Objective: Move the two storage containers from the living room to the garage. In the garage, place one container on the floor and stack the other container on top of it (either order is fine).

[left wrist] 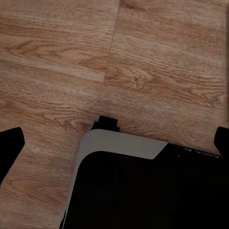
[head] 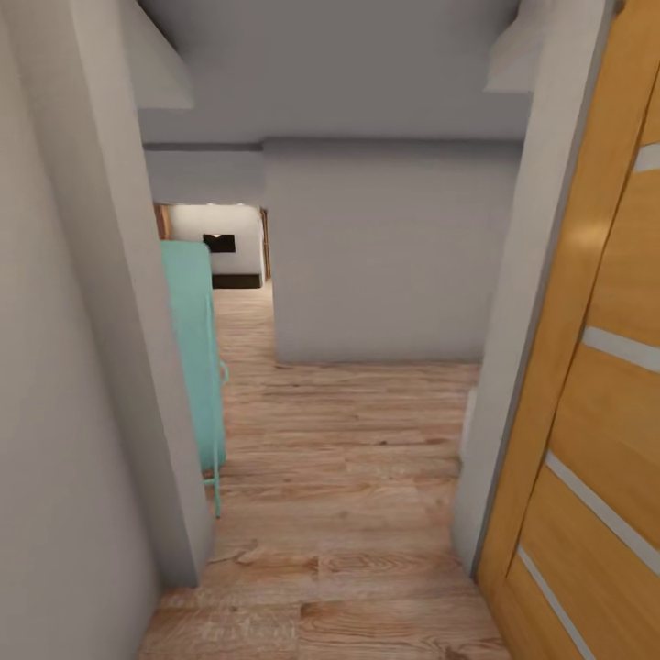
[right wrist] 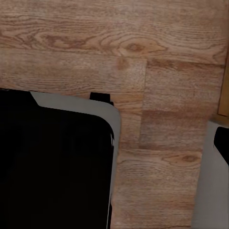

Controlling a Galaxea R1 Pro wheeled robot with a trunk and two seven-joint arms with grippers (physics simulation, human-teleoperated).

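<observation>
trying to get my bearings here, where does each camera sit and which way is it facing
Head view: on the robot's head, facing down a narrow hallway with grey walls, an orange wooden door at right and a teal object at left; a lit room lies beyond.
Left wrist view: on the left arm, facing down at the wood plank floor and the robot's dark base.
Right wrist view: on the right arm, also facing down at the floor and the base.
All three views share the plank floor.

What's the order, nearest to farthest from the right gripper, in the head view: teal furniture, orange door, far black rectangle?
1. orange door, right side, alongside the robot.
2. teal furniture, left, midway down the hall.
3. black rectangle, far room's wall.
</observation>
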